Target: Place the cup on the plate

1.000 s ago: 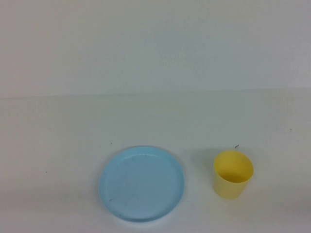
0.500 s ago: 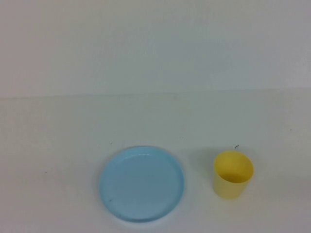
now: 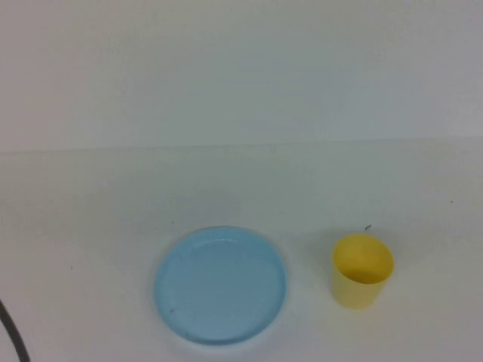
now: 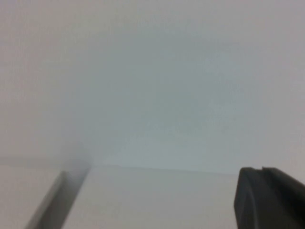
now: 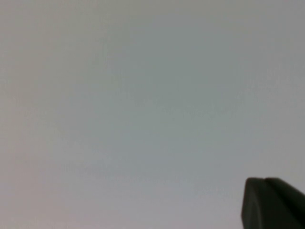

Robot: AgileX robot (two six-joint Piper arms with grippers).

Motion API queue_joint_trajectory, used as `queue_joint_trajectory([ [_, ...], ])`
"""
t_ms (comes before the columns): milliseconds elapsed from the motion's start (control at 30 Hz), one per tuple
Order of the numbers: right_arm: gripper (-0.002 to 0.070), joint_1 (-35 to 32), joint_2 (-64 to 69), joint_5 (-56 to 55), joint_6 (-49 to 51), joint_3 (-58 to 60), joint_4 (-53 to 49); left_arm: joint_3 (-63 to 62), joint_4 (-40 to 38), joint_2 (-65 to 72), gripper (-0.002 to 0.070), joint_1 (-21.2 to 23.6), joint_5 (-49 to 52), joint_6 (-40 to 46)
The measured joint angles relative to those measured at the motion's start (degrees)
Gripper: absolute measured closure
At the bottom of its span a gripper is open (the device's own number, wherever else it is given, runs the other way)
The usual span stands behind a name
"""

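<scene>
The yellow cup (image 3: 362, 270) stands upright on the white table, to the right of the light-blue plate (image 3: 220, 285) and a small gap apart from it. The plate lies flat and holds nothing. Neither gripper shows in the high view. A dark part of my left gripper (image 4: 269, 200) shows in the left wrist view against the white wall and table. A dark part of my right gripper (image 5: 271, 205) shows in the right wrist view against a plain pale surface. Neither wrist view shows the cup or the plate.
A thin dark curved cable (image 3: 10, 335) shows at the bottom left corner of the high view. A white wall rises behind the table's far edge (image 3: 241, 145). A tiny dark speck (image 3: 367, 227) lies just behind the cup.
A thin dark cable has come into the bottom left corner of the high view. The cup and the plate have not moved.
</scene>
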Motion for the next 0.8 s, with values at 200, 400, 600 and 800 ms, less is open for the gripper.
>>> queue_joint_trajectory([
  [200,0.0676,0.0,7.1,17.5,1.0,-3.4,4.5,0.0,-8.8,6.8,0.0669,-4.5,0.3,4.2],
  [400,0.0676,0.0,10.5,21.5,-0.1,-3.4,11.7,0.0,-21.7,15.9,0.0444,-11.8,1.0,19.9],
  [600,0.0676,0.0,13.7,24.6,-1.9,-3.4,17.2,-0.8,-24.1,30.0,0.0204,-18.1,1.0,22.1],
  [800,0.0666,0.0,18.2,26.9,-5.8,-3.4,20.1,-7.9,-23.9,46.8,0.0204,-19.8,3.4,22.1],
])
